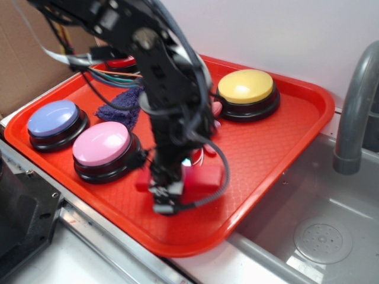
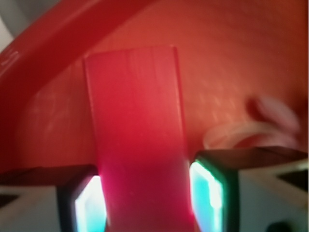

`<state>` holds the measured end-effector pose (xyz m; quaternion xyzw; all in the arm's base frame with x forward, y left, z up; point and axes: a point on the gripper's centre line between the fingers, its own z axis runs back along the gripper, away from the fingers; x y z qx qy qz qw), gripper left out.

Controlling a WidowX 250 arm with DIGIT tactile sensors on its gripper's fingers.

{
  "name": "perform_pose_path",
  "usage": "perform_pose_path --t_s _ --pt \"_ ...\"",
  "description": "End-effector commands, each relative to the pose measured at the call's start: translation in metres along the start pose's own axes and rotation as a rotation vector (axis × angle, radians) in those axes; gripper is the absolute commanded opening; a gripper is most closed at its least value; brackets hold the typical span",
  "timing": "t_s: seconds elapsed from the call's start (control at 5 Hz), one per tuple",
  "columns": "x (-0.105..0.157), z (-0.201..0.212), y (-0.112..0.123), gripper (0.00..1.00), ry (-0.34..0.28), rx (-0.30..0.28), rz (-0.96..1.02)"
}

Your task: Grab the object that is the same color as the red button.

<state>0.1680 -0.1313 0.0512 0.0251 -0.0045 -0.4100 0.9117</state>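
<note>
Wrist view: tool [image 2: 145, 198] fingers flank red block [image 2: 135, 125]; no legible writing.

Exterior: high, angled down over tray [image 1: 284, 148]. Wrist: close, between end effector [image 2: 147, 198] fingers; shares tray.

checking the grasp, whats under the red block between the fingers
Under the red block the red tray shows on both sides. The wrist picture's bottom edge cuts off its near end, so contact there can't be seen.
</note>
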Motion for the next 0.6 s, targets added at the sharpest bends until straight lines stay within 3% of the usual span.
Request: perform_pose_path --t_s 0.0,0.2,0.4 --pt "-0.035 0.114 0.026 0.00 0.040 -0.017 0.514" --pt "-0.040 0.146 0.029 0.00 0.059 0.044 0.766" --pt "-0.031 0.152 0.026 0.00 0.007 0.095 0.726"
